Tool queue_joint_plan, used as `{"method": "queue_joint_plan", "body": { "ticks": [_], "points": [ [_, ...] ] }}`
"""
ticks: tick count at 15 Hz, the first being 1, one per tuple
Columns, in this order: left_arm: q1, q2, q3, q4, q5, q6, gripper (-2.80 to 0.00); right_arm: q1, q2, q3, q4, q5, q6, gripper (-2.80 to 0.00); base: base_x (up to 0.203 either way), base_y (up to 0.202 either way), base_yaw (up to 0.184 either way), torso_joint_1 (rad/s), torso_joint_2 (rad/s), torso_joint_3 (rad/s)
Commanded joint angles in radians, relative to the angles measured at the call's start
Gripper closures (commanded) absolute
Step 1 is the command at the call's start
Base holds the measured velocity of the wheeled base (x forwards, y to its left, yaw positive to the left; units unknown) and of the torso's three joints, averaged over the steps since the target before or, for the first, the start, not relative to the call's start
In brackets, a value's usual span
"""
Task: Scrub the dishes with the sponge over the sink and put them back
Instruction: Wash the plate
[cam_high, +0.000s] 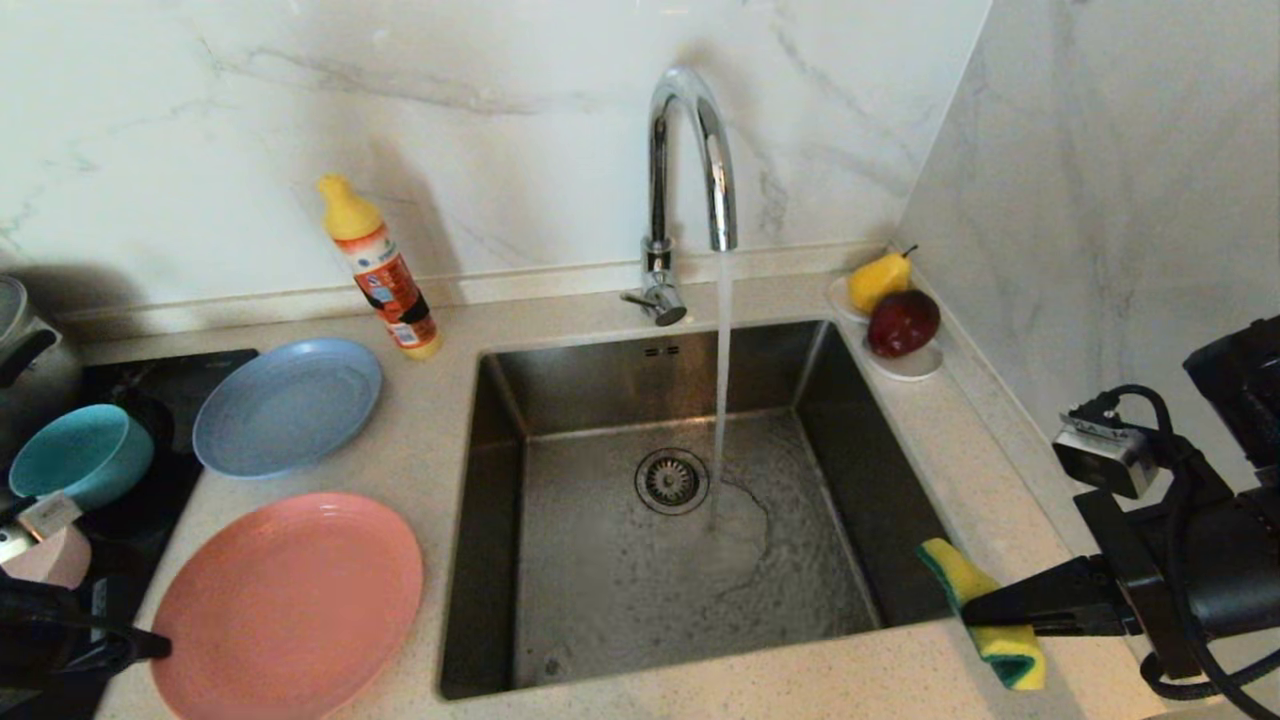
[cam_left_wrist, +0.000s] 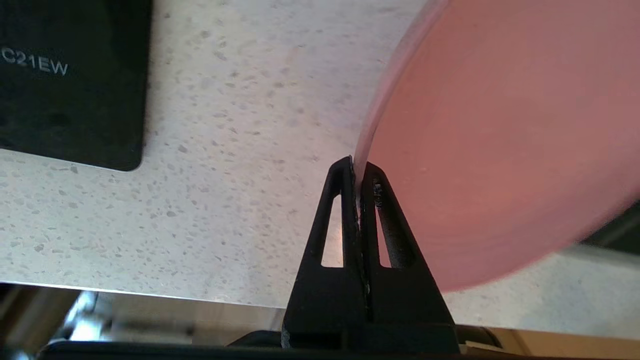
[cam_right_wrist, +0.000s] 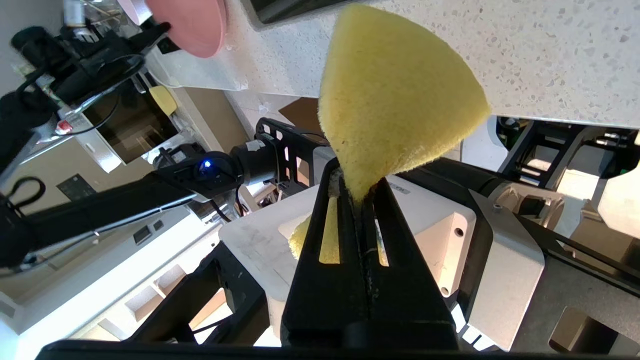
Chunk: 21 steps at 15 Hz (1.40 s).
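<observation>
My left gripper is shut on the near-left rim of the salmon-pink plate, which sits left of the sink; in the left wrist view the plate's rim stands clear of the counter. Beyond it lie the blue-grey plate, the teal bowl and the pale pink dish. At the sink's front right corner my right gripper is shut on the waist of the yellow sponge, which has a green layer.
Water runs from the chrome faucet into the basin beside the drain strainer. An orange detergent bottle stands behind the blue-grey plate. A white saucer with a pear and an apple sits in the back right corner. A black cooktop is at far left.
</observation>
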Motion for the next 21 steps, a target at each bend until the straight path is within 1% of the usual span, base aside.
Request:
{"method": "queue_joint_plan", "body": {
  "ticks": [1, 2, 3, 4, 5, 7, 9, 10, 12, 13, 14, 16, 18, 21],
  "points": [
    [-0.052, -0.104, 0.011, 0.006, -0.066, -0.019, 0.00, 0.001, 0.000, 0.004, 0.001, 0.005, 0.003, 0.00, 0.000, 0.000, 0.000, 0.000, 0.00, 0.000],
    [-0.102, -0.127, 0.013, 0.009, -0.080, -0.051, 0.00, 0.001, -0.001, 0.003, 0.001, 0.010, 0.002, 0.00, 0.000, 0.000, 0.000, 0.000, 0.00, 0.000],
    [-0.165, -0.144, 0.006, 0.007, -0.084, -0.103, 0.00, 0.001, -0.002, 0.001, 0.001, 0.019, 0.003, 0.00, 0.000, 0.000, 0.000, 0.000, 0.00, 0.000],
    [-0.224, -0.156, -0.015, 0.009, -0.085, -0.148, 0.00, 0.001, -0.006, -0.005, 0.001, 0.020, 0.003, 0.00, 0.000, 0.000, 0.000, 0.000, 0.00, 0.000],
    [-0.277, -0.159, -0.042, 0.011, -0.079, -0.178, 0.00, 0.001, -0.017, -0.007, 0.001, 0.020, 0.003, 0.00, 0.000, 0.000, 0.000, 0.000, 0.00, 0.000],
    [-0.394, -0.151, -0.090, 0.011, -0.029, -0.229, 0.00, 0.001, -0.043, -0.007, -0.001, 0.020, 0.001, 0.00, 0.000, 0.000, 0.000, 0.000, 0.00, 0.000],
    [-0.513, -0.117, -0.137, 0.005, 0.035, -0.286, 0.00, 0.001, -0.054, -0.007, -0.001, 0.020, -0.001, 0.00, 0.000, 0.000, 0.000, 0.000, 0.00, 0.000],
    [-0.573, -0.087, -0.168, 0.003, 0.065, -0.314, 0.00, 0.001, -0.056, -0.007, -0.001, 0.021, 0.000, 0.00, 0.000, 0.000, 0.000, 0.000, 0.00, 0.000],
    [-0.681, 0.001, -0.255, 0.000, 0.123, -0.392, 0.00, 0.001, -0.056, -0.023, -0.001, 0.034, 0.008, 0.00, 0.000, 0.000, 0.000, 0.000, 0.00, 0.000],
    [-0.723, 0.043, -0.297, -0.002, 0.139, -0.432, 0.00, 0.001, -0.059, -0.032, -0.002, 0.040, 0.022, 0.00, 0.000, 0.000, 0.000, 0.000, 0.00, 0.000],
    [-0.765, 0.081, -0.321, -0.015, 0.148, -0.458, 0.00, 0.000, -0.065, -0.040, -0.002, 0.042, 0.025, 0.00, 0.000, 0.000, 0.000, 0.000, 0.00, 0.000],
    [-0.848, 0.154, -0.347, -0.090, 0.164, -0.493, 0.00, -0.002, -0.083, -0.041, -0.002, 0.045, 0.026, 0.00, 0.000, 0.000, 0.000, 0.000, 0.00, 0.000],
    [-0.903, 0.236, -0.384, -0.145, 0.203, -0.510, 0.00, -0.002, -0.088, -0.064, 0.000, 0.056, 0.045, 0.00, 0.000, 0.000, 0.000, 0.000, 0.00, 0.000],
    [-0.989, 0.341, -0.487, -0.170, 0.276, -0.519, 0.00, -0.021, -0.117, -0.087, 0.004, 0.057, 0.068, 0.00, 0.000, 0.000, 0.000, 0.000, 0.00, 0.000]
  ]
}}
